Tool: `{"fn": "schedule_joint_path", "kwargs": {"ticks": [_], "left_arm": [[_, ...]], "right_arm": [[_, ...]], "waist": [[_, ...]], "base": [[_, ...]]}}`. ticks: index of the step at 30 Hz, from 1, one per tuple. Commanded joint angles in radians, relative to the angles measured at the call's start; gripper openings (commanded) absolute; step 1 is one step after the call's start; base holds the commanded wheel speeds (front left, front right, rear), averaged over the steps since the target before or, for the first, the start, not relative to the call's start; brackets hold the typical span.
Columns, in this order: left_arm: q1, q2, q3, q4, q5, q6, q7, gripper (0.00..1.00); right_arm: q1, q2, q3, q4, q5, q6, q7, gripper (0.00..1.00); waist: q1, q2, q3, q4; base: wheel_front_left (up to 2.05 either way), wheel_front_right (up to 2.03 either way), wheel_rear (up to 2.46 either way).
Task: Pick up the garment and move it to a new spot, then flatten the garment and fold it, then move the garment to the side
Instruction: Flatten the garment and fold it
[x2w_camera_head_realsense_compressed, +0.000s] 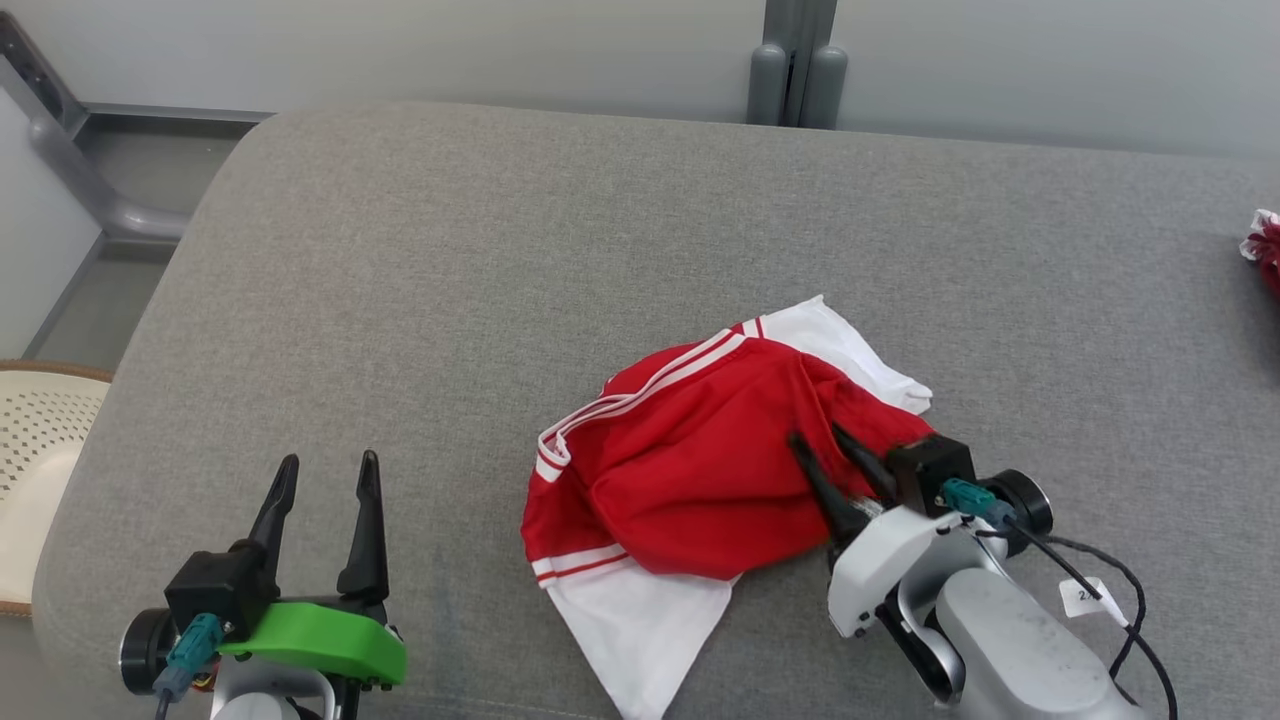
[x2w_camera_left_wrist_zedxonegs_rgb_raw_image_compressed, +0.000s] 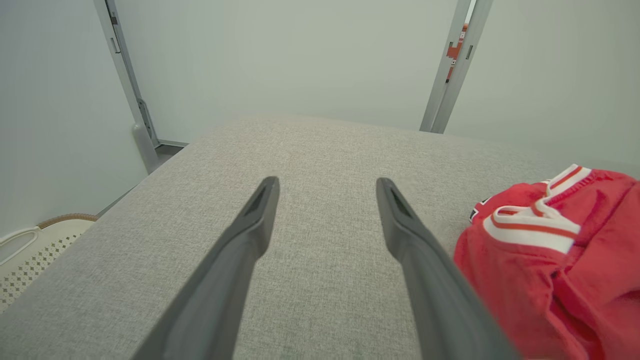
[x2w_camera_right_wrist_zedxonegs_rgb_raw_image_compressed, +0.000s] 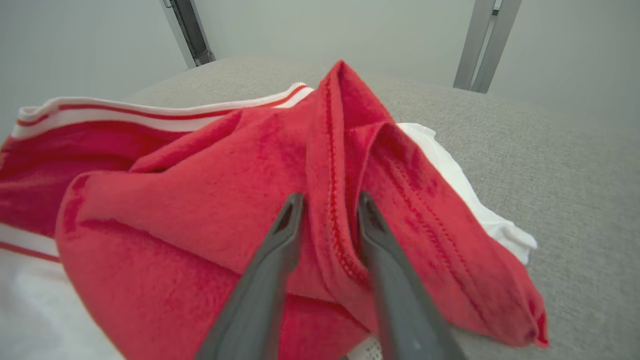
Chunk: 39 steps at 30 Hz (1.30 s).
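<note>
The red and white garment (x2w_camera_head_realsense_compressed: 690, 470) lies crumpled on the grey cushion (x2w_camera_head_realsense_compressed: 500, 250), right of its middle. The right gripper (x2w_camera_head_realsense_compressed: 815, 437) is closing on a raised red fold between its 2 half-open fingers. Over the cushion's near-left corner the left gripper (x2w_camera_head_realsense_compressed: 330, 460) gapes wide, holding nothing.

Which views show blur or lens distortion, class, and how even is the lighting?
Head view: sharp, soft even light. Left wrist view: wall posts lean outward, left claw blurs toward the bottom edge. Right wrist view: the garment is out of focus at lower left.
</note>
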<state>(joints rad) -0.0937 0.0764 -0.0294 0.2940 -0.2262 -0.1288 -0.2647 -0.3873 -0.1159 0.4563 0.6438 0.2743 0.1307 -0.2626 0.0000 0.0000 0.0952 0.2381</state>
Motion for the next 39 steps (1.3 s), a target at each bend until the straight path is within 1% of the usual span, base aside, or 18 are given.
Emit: {"fn": "schedule_joint_path", "kwargs": {"ticks": [1, 4, 9, 13, 16, 19, 21, 22, 23, 24, 28, 32, 34, 39], "left_arm": [[-0.012, 0.0, 0.003, 0.002, 0.008, -0.003, 0.001, 1.0], [-0.01, -0.001, 0.008, 0.006, 0.009, -0.003, 0.001, 1.0], [-0.01, -0.008, 0.007, 0.011, 0.014, -0.003, 0.001, 1.0], [-0.021, -0.013, -0.004, 0.013, 0.006, -0.003, 0.001, 1.0], [-0.028, -0.015, -0.009, 0.017, -0.001, -0.003, 0.001, 1.0], [-0.035, -0.017, -0.013, 0.02, -0.007, -0.003, 0.001, 1.0], [-0.04, -0.02, -0.021, 0.024, -0.009, -0.003, 0.001, 1.0], [-0.043, -0.021, -0.024, 0.025, -0.011, -0.003, 0.001, 1.0], [-0.044, -0.021, -0.025, 0.027, -0.012, -0.003, 0.001, 1.0], [-0.046, -0.022, -0.025, 0.029, -0.014, -0.003, 0.001, 1.0], [-0.044, -0.024, -0.015, 0.032, -0.015, -0.003, 0.001, 1.0], [-0.032, -0.024, -0.003, 0.034, -0.002, -0.003, 0.001, 1.0], [-0.027, -0.024, 0.005, 0.033, 0.004, -0.003, 0.001, 1.0], [-0.005, -0.023, 0.023, 0.025, 0.019, -0.003, 0.001, 1.0]], "right_arm": [[-0.032, -0.009, -0.001, 0.015, 0.013, 0.0, -0.002, 0.0], [-0.075, -0.023, -0.012, 0.009, 0.02, 0.0, -0.003, 0.0], [-0.161, -0.067, -0.064, -0.024, 0.016, 0.0, -0.003, 0.0], [-0.263, -0.111, -0.092, -0.006, 0.007, 0.0, -0.003, 0.0], [-0.347, -0.14, -0.12, 0.055, 0.014, 0.0, 0.013, 0.0], [-0.41, -0.132, -0.136, 0.135, 0.036, 0.0, 0.033, 0.0], [-0.44, -0.138, -0.13, 0.193, 0.032, 0.0, 0.042, 0.0], [-0.454, -0.137, -0.124, 0.22, 0.028, 0.0, 0.04, 0.21], [-0.461, -0.134, -0.118, 0.24, 0.025, 0.0, 0.036, 0.65], [-0.469, -0.13, -0.115, 0.259, 0.026, 0.0, 0.03, 1.0], [-0.482, -0.124, -0.098, 0.299, 0.023, 0.0, 0.009, 1.0], [-0.46, -0.13, -0.104, 0.266, 0.022, 0.0, -0.003, 1.0], [-0.431, -0.135, -0.122, 0.201, 0.023, 0.0, -0.003, 1.0], [-0.295, -0.144, -0.169, 0.01, 0.007, 0.0, -0.002, 1.0]], "waist": [[0.0, 0.0, 0.006, 0.007], [0.0, 0.0, 0.003, 0.007], [0.0, 0.0, -0.004, 0.007], [0.0, 0.0, 0.002, 0.022], [0.0, 0.0, 0.012, 0.041], [0.0, 0.0, 0.021, 0.059], [0.0, 0.0, 0.029, 0.071], [0.0, 0.0, 0.032, 0.075], [0.0, 0.0, 0.033, 0.077], [0.0, 0.0, 0.035, 0.079], [0.0, 0.0, 0.03, 0.069], [0.0, 0.0, 0.013, 0.04], [0.0, 0.0, 0.003, 0.023], [0.0, 0.0, -0.023, -0.027]], "base": [[0.0, 0.0, 0.0], [0.0, 0.0, 0.0], [0.0, 0.0, 0.0], [0.0, 0.0, 0.0], [0.0, 0.0, 0.0], [0.0, 0.0, 0.0], [0.0, 0.0, 0.0], [0.0, 0.0, 0.0], [0.0, 0.0, 0.0], [0.0, 0.0, 0.0], [0.0, 0.0, 0.0], [0.0, 0.0, 0.0], [0.0, 0.0, 0.0], [0.0, 0.0, 0.0]]}}
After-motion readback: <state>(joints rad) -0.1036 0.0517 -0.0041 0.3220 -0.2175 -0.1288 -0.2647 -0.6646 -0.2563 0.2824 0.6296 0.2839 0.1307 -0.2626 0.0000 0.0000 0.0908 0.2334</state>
